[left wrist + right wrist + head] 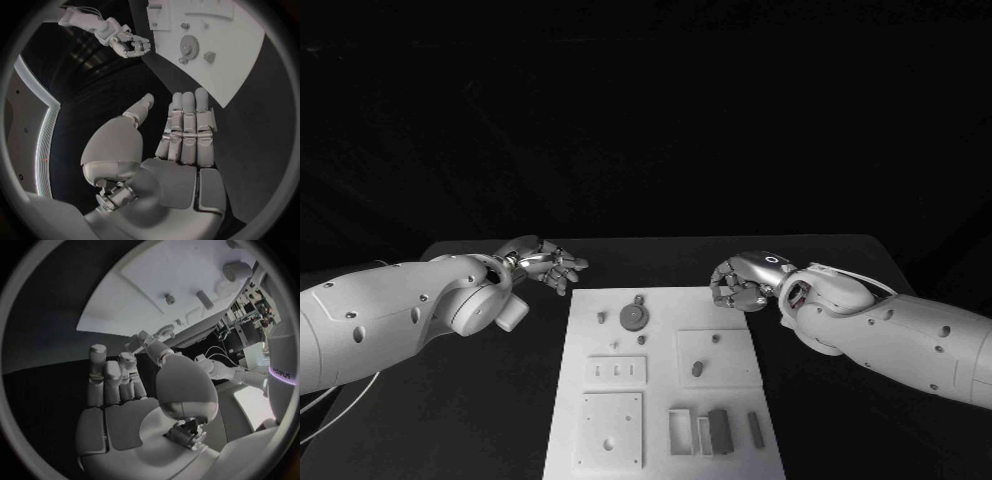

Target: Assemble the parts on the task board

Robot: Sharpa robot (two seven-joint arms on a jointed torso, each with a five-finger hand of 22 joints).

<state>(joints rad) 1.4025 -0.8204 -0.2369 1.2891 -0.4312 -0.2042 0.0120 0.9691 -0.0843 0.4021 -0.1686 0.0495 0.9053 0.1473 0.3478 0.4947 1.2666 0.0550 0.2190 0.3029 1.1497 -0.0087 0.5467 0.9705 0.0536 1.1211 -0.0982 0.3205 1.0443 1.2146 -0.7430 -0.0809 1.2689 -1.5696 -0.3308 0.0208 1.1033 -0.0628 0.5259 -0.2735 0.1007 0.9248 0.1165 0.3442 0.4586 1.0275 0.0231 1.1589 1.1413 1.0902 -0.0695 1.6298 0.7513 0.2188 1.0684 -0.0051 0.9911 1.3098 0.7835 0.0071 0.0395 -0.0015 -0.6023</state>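
At the far corners of the task board (661, 380) I see both robot hands, left robot hand (548, 262) and right robot hand (744, 282), the left empty with fingers partly open, the right curled closed, probably around something; other parts (635, 318) look untouched, assembly barely begun.

task board (661, 400): matt white plastic | table (473, 420): matt black | left robot hand (545, 264): glossy metal

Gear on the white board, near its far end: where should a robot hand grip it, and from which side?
The gear lies flat on the board, so its toothed rim is probably the best grip, pinched across from above. The left robot hand hovers nearer with nothing in it; small parts at the gear's left and far edge leave the right side freer.
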